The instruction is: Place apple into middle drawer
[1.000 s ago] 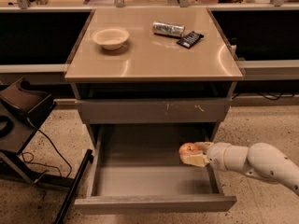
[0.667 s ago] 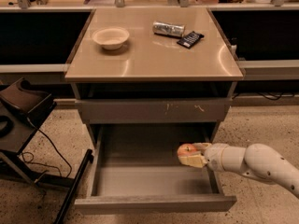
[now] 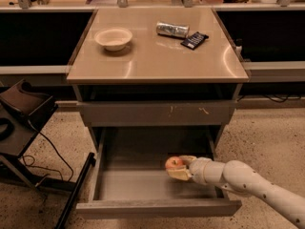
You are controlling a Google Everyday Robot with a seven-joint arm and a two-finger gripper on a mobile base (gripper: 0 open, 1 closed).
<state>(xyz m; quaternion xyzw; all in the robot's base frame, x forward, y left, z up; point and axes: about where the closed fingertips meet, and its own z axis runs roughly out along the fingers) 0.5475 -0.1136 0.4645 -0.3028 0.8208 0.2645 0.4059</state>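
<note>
The apple [image 3: 173, 163] is small, round and red-orange. It sits between the pale fingers [image 3: 180, 173] of my gripper [image 3: 177, 167], which is shut on it. The white arm reaches in from the lower right. Gripper and apple are over the right half of the open middle drawer [image 3: 133, 185], a wide shallow gray drawer pulled out toward the camera. The apple is just above the drawer floor; I cannot tell whether it touches it.
Above the open drawer is a closed gray drawer front with pale scratch marks [image 3: 157, 112]. The tan countertop [image 3: 143, 56] holds a white bowl [image 3: 113, 37], a lying silver can [image 3: 172, 29] and a dark packet [image 3: 194, 39]. A black stand with cables [image 3: 24, 123] is at the left.
The gripper with the apple has moved a little to the left, further over the drawer floor.
</note>
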